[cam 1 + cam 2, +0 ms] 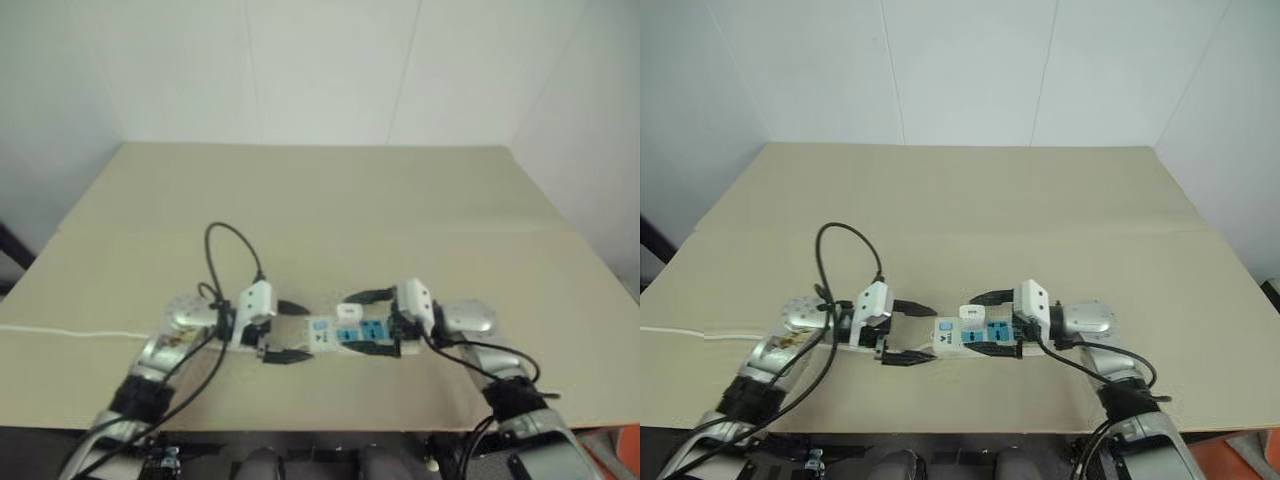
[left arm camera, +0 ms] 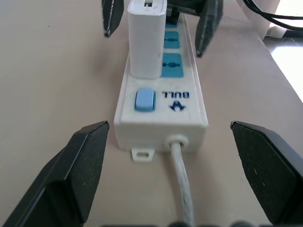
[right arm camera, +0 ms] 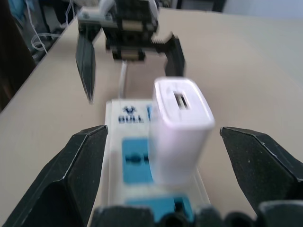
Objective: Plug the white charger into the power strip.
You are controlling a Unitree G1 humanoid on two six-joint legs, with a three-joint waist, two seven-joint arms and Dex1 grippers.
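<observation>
Left wrist view: the charger (image 2: 147,40) stands plugged in the strip (image 2: 161,101) near the desk's (image 1: 320,200) front edge, between my open left gripper (image 2: 168,165) and open right gripper (image 1: 367,322).

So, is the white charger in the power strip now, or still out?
In. The white charger stands upright on the power strip, its base seated on the blue socket panel nearest the switch, and neither tool touches it.

Silver arms with looping black cables, white boxy housings, wedge-shaped black jaws.
</observation>
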